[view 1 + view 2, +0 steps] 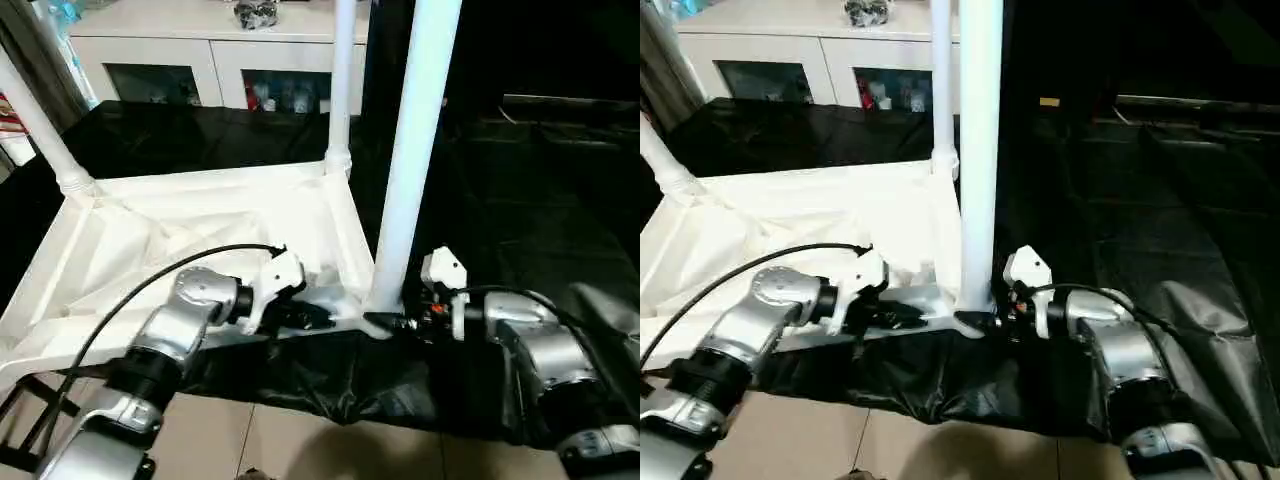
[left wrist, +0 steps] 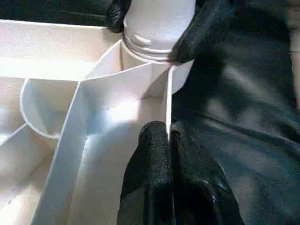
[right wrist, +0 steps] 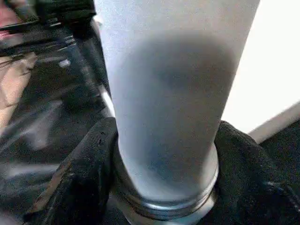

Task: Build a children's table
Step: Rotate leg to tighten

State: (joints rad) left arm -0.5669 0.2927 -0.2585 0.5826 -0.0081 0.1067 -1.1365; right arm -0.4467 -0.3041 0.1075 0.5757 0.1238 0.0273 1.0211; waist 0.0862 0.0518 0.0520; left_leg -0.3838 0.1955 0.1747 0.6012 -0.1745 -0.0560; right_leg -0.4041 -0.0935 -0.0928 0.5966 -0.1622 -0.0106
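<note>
the white tabletop [image 1: 200, 240] is lying upside down on the black-draped table [image 1: 520, 190], ribbed underside facing up, with three legs showing in its corner sockets. the near-right leg [image 1: 410, 150] is standing upright in its socket, its long axis running straight up out of the head views. the right gripper [image 1: 385, 322] is sitting right at the foot of that leg, its fingers [image 3: 84, 173] wrapping the base from both sides just above the collar, partly spread to the tube's width and grasping it. the left gripper [image 1: 318, 320] is just beside it along the near rim, its fingers [image 2: 150, 173] clenched thin on the tabletop's edge wall, steadying it. the right arm is the one placed to press or twist the leg home, i judge.
</note>
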